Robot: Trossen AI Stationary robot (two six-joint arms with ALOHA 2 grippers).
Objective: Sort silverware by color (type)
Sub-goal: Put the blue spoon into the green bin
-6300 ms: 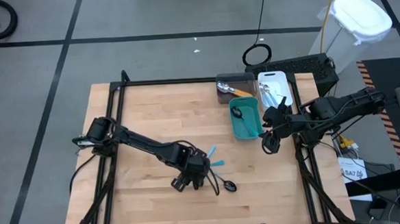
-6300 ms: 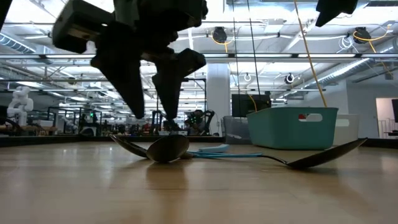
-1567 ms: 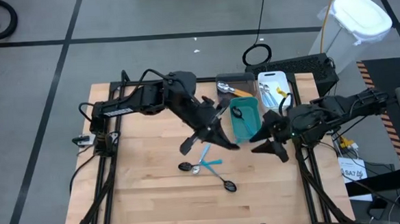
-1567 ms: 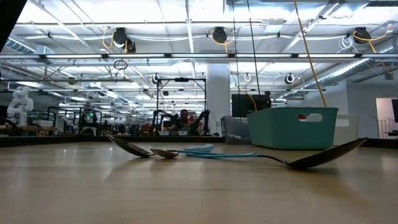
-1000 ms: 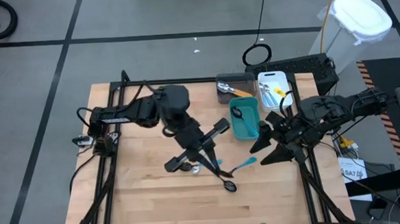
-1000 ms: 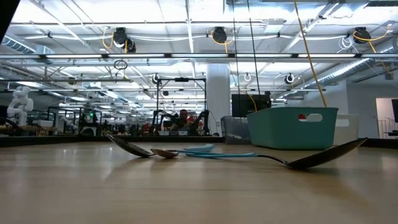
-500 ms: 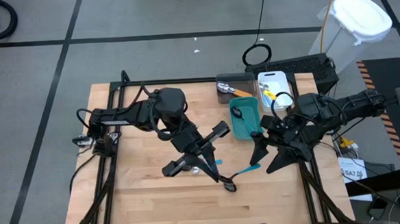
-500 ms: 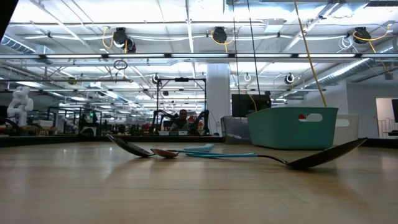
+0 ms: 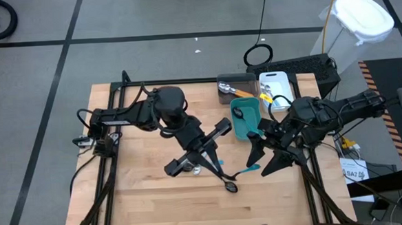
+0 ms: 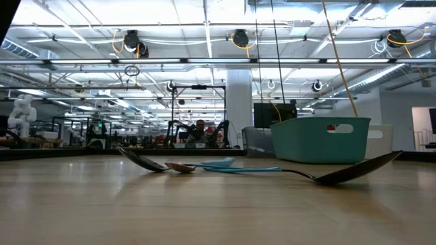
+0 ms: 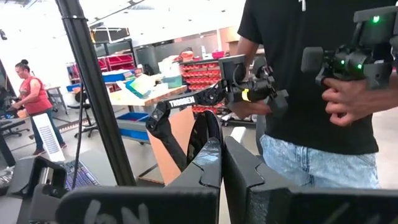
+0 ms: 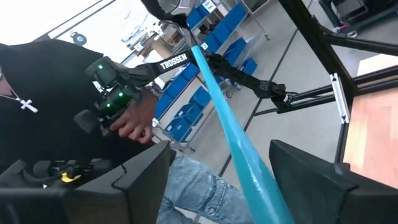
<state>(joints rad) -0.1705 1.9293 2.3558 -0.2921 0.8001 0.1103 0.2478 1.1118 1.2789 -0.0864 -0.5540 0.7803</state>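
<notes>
My left gripper (image 9: 226, 177) hovers above the table's middle, shut on a light-blue-handled utensil (image 9: 249, 170). The utensil's handle (image 12: 217, 106) runs out between the fingers of my open right gripper (image 9: 262, 160), which stand on either side of it with gaps. On the wood below lie a dark spoon (image 9: 230, 187), another light-blue utensil (image 10: 228, 163) and a spoon (image 10: 146, 162), each resting flat. The teal bin (image 9: 246, 120) holds a dark spoon, the white bin (image 9: 277, 88) holds light utensils, and the gray bin (image 9: 235, 86) holds an orange-handled one. My left gripper pinches the utensil by its head end: a dark oval head (image 11: 205, 134) stands up between the two shut fingertips (image 11: 239, 162). The fingers come in level, well above the table. The utensil is lifted clear, its blue handle (image 9: 251, 169) sticking out toward the table's right side.
The three bins stand together at the far right of the table. A black frame (image 9: 117, 96) rims the table. Beyond the table a person in a black shirt (image 11: 311, 74) holds control handles. Bare wood (image 9: 143, 198) lies at the near left.
My right gripper has swung a little toward the table's near-left, toward the raised blue handle, and has turned; its open fingers now stand around the handle's free end. My left gripper has kept its place with the utensil still held up.
</notes>
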